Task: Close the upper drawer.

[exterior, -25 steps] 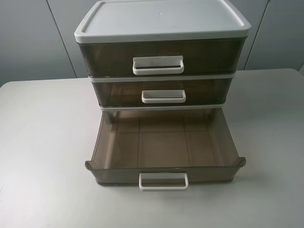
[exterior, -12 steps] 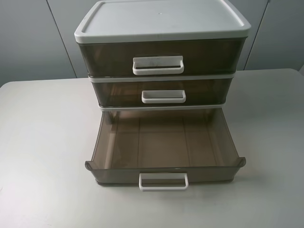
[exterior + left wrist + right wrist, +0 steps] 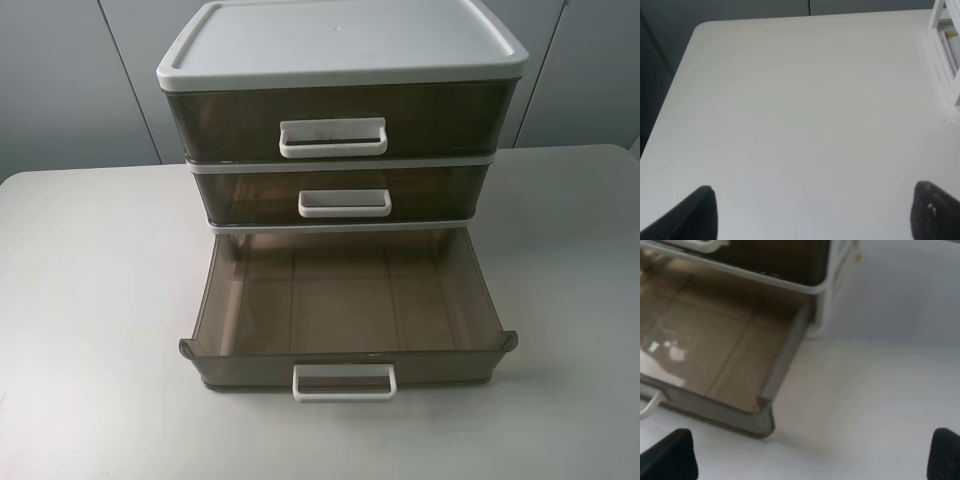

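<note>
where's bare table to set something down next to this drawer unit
Bare table runs wide on the left of the drawer unit, and a similar patch lies on its right. The front middle is crowded: the pulled-out lowest drawer fills it, leaving only a narrow strip before its handle.

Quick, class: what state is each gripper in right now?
Left gripper: open, holding nothing, above the table.
Right gripper: open, holding nothing, near the lowest drawer.

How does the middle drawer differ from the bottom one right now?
The middle drawer sits pushed in, its front in line with the frame; the bottom drawer is pulled far out over the table. The middle drawer shows only its front; the bottom drawer's empty inside is in full view. Both are shallow, smoky-brown translucent plastic with white loop handles.
</note>
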`<state>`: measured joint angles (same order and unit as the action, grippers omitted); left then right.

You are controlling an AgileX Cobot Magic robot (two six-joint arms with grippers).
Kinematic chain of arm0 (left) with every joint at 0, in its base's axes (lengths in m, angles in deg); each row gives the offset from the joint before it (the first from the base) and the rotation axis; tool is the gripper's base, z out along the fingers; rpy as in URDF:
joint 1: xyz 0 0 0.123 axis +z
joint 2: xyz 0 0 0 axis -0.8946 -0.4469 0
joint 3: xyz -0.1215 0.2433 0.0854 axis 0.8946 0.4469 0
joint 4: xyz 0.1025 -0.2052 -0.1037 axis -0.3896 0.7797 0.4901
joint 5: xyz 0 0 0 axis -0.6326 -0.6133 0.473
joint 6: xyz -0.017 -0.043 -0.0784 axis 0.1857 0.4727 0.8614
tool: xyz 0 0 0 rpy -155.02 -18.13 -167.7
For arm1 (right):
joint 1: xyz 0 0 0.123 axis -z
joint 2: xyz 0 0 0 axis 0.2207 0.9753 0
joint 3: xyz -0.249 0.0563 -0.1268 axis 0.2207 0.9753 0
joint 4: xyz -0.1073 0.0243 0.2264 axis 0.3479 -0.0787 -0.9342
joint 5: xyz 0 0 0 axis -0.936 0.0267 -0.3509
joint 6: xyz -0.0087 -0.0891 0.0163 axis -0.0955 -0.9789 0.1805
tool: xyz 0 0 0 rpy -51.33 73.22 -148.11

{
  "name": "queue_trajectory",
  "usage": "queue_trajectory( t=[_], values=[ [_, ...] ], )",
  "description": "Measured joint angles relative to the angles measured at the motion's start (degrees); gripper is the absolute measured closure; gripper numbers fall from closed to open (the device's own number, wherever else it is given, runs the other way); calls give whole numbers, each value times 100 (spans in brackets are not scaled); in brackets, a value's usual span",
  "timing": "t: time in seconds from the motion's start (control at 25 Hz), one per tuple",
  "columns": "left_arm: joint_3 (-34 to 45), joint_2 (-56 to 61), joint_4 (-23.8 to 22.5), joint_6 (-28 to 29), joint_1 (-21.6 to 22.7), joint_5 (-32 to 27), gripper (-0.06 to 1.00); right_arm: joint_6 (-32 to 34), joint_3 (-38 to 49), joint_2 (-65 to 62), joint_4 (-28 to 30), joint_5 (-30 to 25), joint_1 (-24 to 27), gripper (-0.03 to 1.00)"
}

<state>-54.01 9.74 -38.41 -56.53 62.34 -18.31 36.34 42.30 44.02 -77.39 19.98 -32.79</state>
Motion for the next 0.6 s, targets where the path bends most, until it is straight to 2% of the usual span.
queue_trajectory(
  t=[0.16,0.32,0.6],
  values=[
    [0,0,0,0,0,0,20,0,0,0,0,0,600,27],
    [0,0,0,0,0,0,20,13,0,0,0,0,983,27],
    [0,0,0,0,0,0,20,98,0,-258,64,13,1246,27]
  ],
)
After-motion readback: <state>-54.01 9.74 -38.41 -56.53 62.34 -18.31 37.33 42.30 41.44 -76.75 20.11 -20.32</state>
